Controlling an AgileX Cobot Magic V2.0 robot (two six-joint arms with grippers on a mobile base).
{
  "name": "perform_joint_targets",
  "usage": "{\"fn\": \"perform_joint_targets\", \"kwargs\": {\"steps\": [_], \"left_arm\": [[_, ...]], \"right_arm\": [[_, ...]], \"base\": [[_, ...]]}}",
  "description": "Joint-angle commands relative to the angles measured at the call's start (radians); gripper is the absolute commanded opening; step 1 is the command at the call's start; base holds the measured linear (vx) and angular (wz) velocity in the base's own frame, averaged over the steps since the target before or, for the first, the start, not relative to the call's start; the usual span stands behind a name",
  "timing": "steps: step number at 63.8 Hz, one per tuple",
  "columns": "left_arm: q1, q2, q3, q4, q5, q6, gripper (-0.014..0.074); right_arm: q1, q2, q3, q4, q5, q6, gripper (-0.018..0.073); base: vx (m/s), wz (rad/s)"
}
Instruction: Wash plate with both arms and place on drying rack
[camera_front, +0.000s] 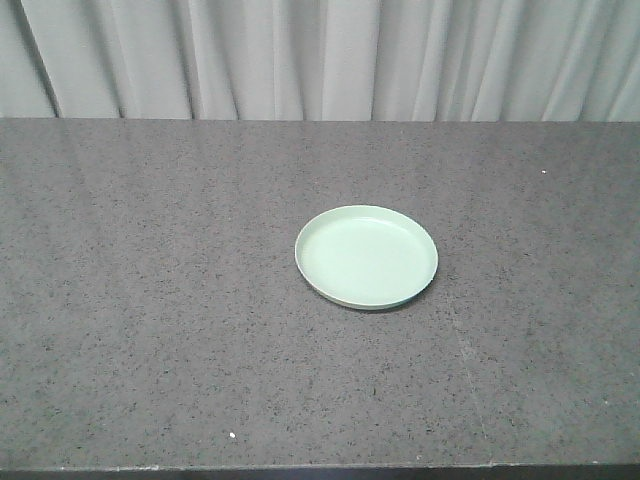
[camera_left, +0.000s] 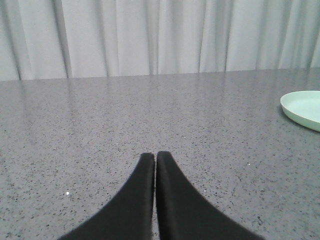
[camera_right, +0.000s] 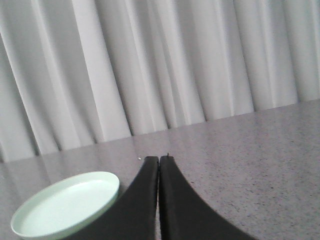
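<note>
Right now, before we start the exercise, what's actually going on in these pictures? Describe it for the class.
Nothing is being handled yet. The pale green plate lies flat on the speckled grey counter, in front of a pale curtain. Both claws are shut and empty, held low over the counter: the left claw has the plate off to its right, the right claw has it ahead to its left. Neither touches it. No drying rack shows in any view.

- Plate: lies right of the left gripper's jaws, its far side cut off by the picture's right edge.
- Right gripper's jaws: cannot tell whether they cover the plate's rim to their left.
- Both pairs of jaws: bases cut off at the bottom edge.
</note>
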Motion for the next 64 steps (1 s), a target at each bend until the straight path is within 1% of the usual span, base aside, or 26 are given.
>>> {"fn": "perform_joint_targets", "kwargs": {"steps": [1, 5, 14, 22, 26, 30, 35, 37, 38, 41, 42, 46, 48, 52, 56, 59, 62, 64], "left_arm": [[0.001, -0.016, 0.022, -0.008, -0.066, -0.002, -0.0006], [0.001, -0.016, 0.022, -0.008, -0.066, -0.002, -0.0006], [0.001, -0.016, 0.022, -0.008, -0.066, -0.002, -0.0006], [0.001, -0.016, 0.022, -0.008, -0.066, -0.002, -0.0006], [0.001, -0.016, 0.022, -0.008, -0.066, -0.002, -0.0006], [0.001, -0.016, 0.022, -0.008, -0.066, -0.002, -0.0006], [0.001, -0.016, 0.022, -0.008, -0.066, -0.002, -0.0006], [0.001, -0.016, 0.022, -0.008, -0.066, -0.002, -0.0006], [0.001, -0.016, 0.022, -0.008, -0.066, -0.002, -0.0006], [0.001, -0.016, 0.022, -0.008, -0.066, -0.002, -0.0006], [0.001, -0.016, 0.022, -0.008, -0.066, -0.002, -0.0006], [0.001, -0.016, 0.022, -0.008, -0.066, -0.002, -0.0006], [0.001, -0.016, 0.022, -0.008, -0.066, -0.002, -0.0006], [0.001, -0.016, 0.022, -0.008, -0.066, -0.002, -0.0006], [0.001, -0.016, 0.022, -0.008, -0.066, -0.002, -0.0006], [0.001, -0.016, 0.022, -0.008, -0.066, -0.002, -0.0006], [0.001, -0.016, 0.022, -0.008, -0.066, -0.002, -0.0006], [0.001, -0.016, 0.022, -0.008, -0.066, -0.002, -0.0006]], "right_arm": [[-0.005, -0.007, -0.021, 0.038, -0.085, 0.032, -0.0003], [-0.005, -0.004, -0.070, 0.037, -0.032, 0.033, -0.0003], [-0.005, 0.064, -0.267, 0.036, 0.165, 0.009, -0.0003], [-0.005, 0.216, -0.482, 0.051, 0.349, -0.097, -0.0003], [-0.005, 0.309, -0.585, 0.093, 0.434, -0.192, -0.0003], [-0.005, 0.409, -0.681, 0.151, 0.511, -0.328, -0.0003], [-0.005, 0.529, -0.785, 0.273, 0.606, -0.522, 0.0001], [-0.005, 0.568, -0.816, 0.318, 0.635, -0.593, 0.0009], [-0.005, 0.598, -0.839, 0.354, 0.656, -0.647, 0.0017], [-0.005, 0.654, -0.882, 0.428, 0.705, -0.745, 0.0040], [-0.005, 0.682, -0.902, 0.465, 0.726, -0.787, 0.0055], [-0.005, 0.759, -0.965, 0.564, 0.788, -0.904, 0.0120], [-0.005, 0.798, -0.986, 0.612, 0.811, -0.941, 0.0159], [-0.005, 0.860, -1.026, 0.685, 0.834, -1.003, 0.0279], [-0.005, 0.914, -1.048, 0.747, 0.812, -1.036, 0.0403], [-0.005, 0.951, -1.054, 0.785, 0.768, -1.059, 0.0494], [-0.005, 0.973, -1.054, 0.812, 0.727, -1.073, 0.0569], [-0.005, 0.988, -1.054, 0.820, 0.700, -1.088, 0.0603]], "base": [[0.00, 0.00], [0.00, 0.00], [0.00, 0.00], [0.00, 0.00], [0.00, 0.00], [0.00, 0.00], [0.00, 0.00], [0.00, 0.00], [0.00, 0.00], [0.00, 0.00], [0.00, 0.00], [0.00, 0.00], [0.00, 0.00], [0.00, 0.00], [0.00, 0.00], [0.00, 0.00], [0.00, 0.00], [0.00, 0.00]]}}
